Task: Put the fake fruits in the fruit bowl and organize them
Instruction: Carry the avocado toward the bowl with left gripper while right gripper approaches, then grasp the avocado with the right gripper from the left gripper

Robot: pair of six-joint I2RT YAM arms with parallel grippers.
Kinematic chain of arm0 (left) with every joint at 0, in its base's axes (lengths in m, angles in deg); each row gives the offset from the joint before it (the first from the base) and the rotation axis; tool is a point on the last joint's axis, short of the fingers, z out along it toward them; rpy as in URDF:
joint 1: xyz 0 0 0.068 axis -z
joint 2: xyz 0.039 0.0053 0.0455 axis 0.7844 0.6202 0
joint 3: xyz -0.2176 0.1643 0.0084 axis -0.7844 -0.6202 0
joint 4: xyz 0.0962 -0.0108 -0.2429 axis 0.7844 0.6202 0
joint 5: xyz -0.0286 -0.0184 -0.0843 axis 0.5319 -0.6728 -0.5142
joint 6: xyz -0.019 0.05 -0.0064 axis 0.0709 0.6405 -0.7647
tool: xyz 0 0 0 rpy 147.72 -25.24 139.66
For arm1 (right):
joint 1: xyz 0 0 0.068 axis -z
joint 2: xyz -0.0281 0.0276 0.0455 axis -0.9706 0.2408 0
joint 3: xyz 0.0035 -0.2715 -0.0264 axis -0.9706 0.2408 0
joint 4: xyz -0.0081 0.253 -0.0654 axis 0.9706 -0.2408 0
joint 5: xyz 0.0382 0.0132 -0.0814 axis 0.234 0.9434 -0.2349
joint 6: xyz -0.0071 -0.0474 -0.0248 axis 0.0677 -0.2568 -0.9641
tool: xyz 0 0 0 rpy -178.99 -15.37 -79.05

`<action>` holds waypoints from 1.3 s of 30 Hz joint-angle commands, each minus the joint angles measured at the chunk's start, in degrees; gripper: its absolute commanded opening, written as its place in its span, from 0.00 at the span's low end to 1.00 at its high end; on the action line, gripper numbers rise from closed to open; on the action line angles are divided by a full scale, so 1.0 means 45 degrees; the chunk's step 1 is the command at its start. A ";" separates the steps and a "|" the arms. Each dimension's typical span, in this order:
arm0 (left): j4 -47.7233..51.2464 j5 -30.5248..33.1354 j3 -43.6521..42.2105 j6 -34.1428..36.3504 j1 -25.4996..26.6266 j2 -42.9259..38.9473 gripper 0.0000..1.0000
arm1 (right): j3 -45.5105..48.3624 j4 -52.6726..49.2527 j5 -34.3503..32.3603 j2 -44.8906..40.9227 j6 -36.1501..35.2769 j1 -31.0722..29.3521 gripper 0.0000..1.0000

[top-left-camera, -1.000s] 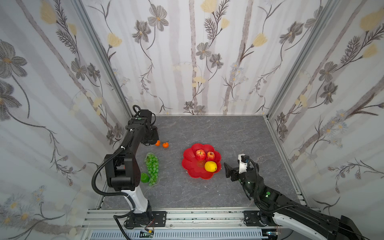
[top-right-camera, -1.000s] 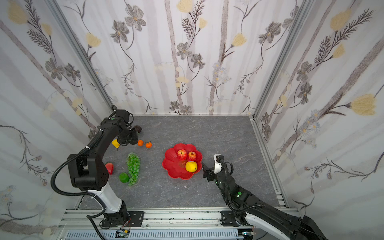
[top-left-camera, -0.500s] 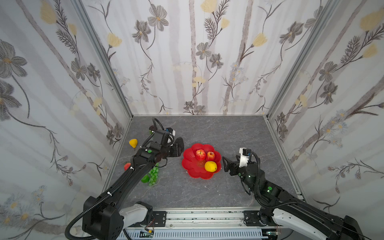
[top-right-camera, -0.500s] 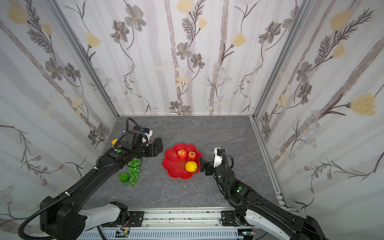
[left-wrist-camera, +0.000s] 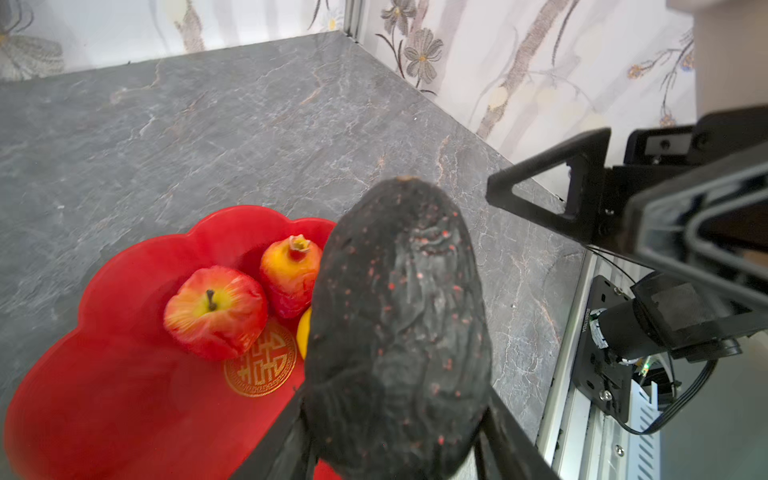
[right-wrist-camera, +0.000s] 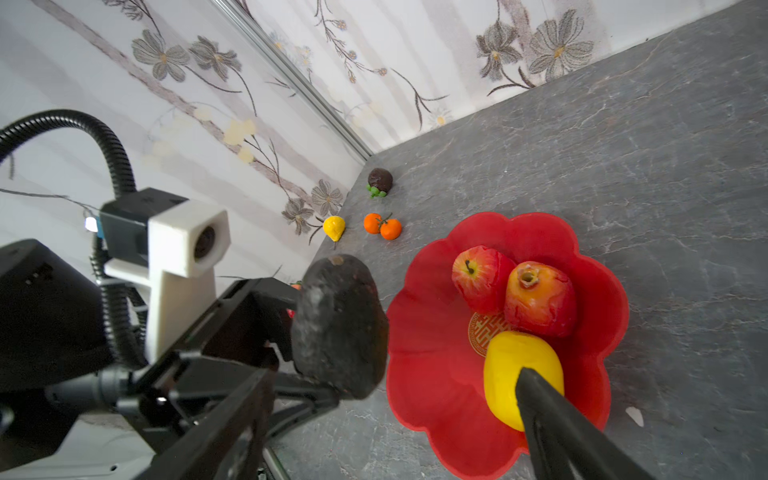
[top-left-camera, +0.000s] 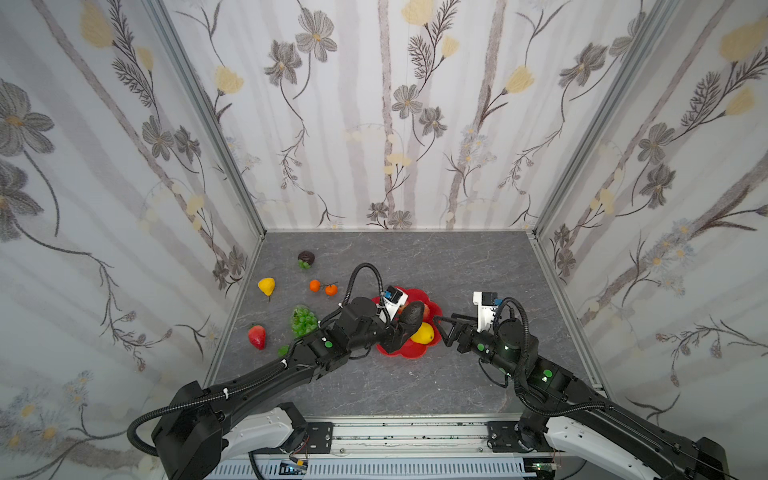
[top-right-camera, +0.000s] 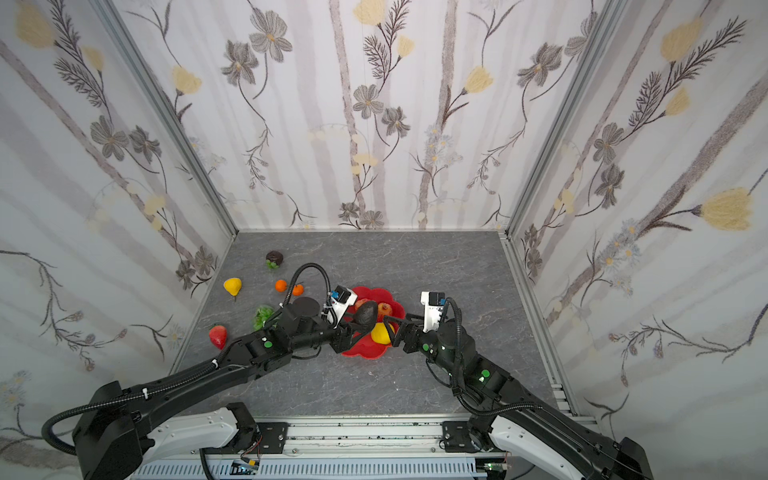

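Along the left edge of the grey worktop (top-left-camera: 415, 257), a red strawberry (top-left-camera: 256, 336) and a yellow pear (top-left-camera: 266, 286) are lying loose, with a lime (top-left-camera: 284, 350) and a bunch of green grapes (top-left-camera: 304, 321) near them. A dark round fruit (top-left-camera: 306, 258) is sitting farther back, and two tangerines (top-left-camera: 315, 285) are resting side by side near it. Toward the middle, the left pincer (top-left-camera: 401, 330) is clenching a dark avocado (top-left-camera: 413, 312) by its wide end and holding it raised over the middle of the red flower-shaped bowl (top-left-camera: 409, 352). Inside the bowl, an apple (left-wrist-camera: 215, 311), a pomegranate (left-wrist-camera: 291, 274) and a lemon (top-left-camera: 423, 333) are lying together. At the bowl's right rim, the right pincer (top-left-camera: 441, 331) is hanging spread wide, gripping nothing.
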 commanded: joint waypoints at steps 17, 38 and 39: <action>-0.3199 0.0283 -0.0582 0.1844 0.1229 0.1061 0.50 | -0.0664 -0.1363 0.1521 0.0877 0.0537 -0.0006 0.76; -0.3098 0.0121 -0.0521 0.1963 0.1363 0.1541 0.58 | -0.1323 -0.1695 0.1186 0.2137 0.0141 -0.0314 0.45; -0.2924 0.0160 -0.0479 0.1962 0.1352 0.1521 0.61 | -0.1348 -0.1730 0.1112 0.2185 0.0103 -0.0345 0.44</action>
